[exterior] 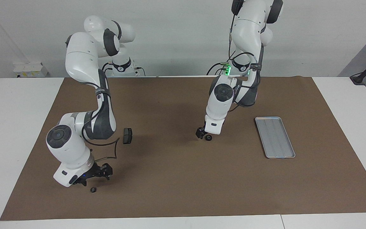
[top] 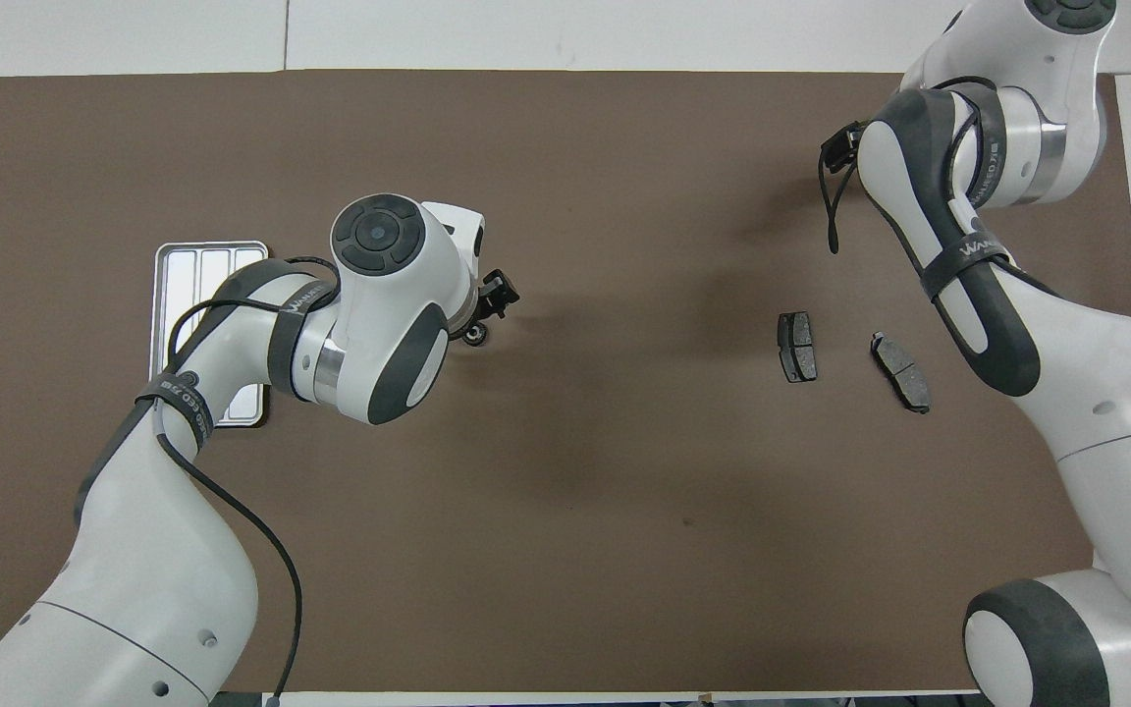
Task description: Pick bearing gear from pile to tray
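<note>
Grippers are both sitting low over the brown mat [exterior: 176, 178]. The left gripper [exterior: 202, 133] is hanging with its fingers spread just beside a small black bearing gear [exterior: 208, 137], not gripping it, at mid-table. The right gripper [exterior: 98, 173] is hovering, fingers spread and holding nothing, above a 2nd black bearing gear [exterior: 92, 190] toward the right arm's end. 2 dark grey brake pads [top: 798, 346] [top: 900, 370] are lying there too, nearer to the robots. The silver tray [exterior: 274, 137] is resting toward the left arm's end.
</note>
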Controlling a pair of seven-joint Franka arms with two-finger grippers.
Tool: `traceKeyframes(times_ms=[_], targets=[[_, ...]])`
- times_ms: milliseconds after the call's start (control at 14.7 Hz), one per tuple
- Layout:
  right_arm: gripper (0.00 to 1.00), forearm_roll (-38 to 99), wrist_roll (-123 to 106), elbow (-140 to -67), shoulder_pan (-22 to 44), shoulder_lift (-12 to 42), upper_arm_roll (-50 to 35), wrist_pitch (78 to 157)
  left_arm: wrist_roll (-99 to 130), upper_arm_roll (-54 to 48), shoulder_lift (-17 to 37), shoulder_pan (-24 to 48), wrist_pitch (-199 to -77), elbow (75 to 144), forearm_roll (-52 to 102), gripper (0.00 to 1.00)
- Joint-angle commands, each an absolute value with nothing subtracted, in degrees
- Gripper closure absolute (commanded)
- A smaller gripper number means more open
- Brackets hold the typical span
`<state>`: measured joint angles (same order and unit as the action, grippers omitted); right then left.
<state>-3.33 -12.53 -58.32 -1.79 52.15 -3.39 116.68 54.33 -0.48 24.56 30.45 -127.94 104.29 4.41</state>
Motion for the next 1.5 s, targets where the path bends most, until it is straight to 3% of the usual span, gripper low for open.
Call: traceKeyframes(times_ms=[0, 273, 409, 886, 1227, 1364, 1432], targets=[[0.0, -3.3, -14.7, -58.2, -3.1, 53.3, -4.0, 118.8, 55.2, 0.6, 24.1, 31.6, -131.3, 106.6, 5.4, 0.04], [0.01, -3.3, -14.6, -58.3, -3.3, 53.9, -4.1, 120.0, 55.3, 0.6, 24.3, 31.3, -132.5, 106.5, 5.4, 0.08], [0.07, -3.3, -14.5, -58.2, -3.3, 54.1, -4.1, 120.5, 55.3, 0.7, 24.3, 31.3, -132.5, 106.5, 5.3, 0.09], [0.08, -3.3, -14.5, -58.2, -3.9, 55.7, -4.0, 123.6, 55.3, 1.1, 24.6, 31.2, -133.2, 106.6, 5.0, 0.09], [0.19, -3.3, -14.4, -58.1, -3.9, 55.5, -4.0, 122.7, 55.8, 1.1, 26.4, 31.6, -133.0, 105.8, 4.9, 0.11], [0.28, -3.3, -14.4, -58.1, -3.9, 55.4, -3.9, 122.6, 55.8, 1.1, 26.5, 31.6, -132.7, 105.5, 4.9, 0.12], [0.32, -3.3, -14.4, -58.1, -3.9, 55.4, -3.9, 122.6, 55.8, 1.1, 26.5, 31.6, -132.6, 105.4, 4.9, 0.17]])
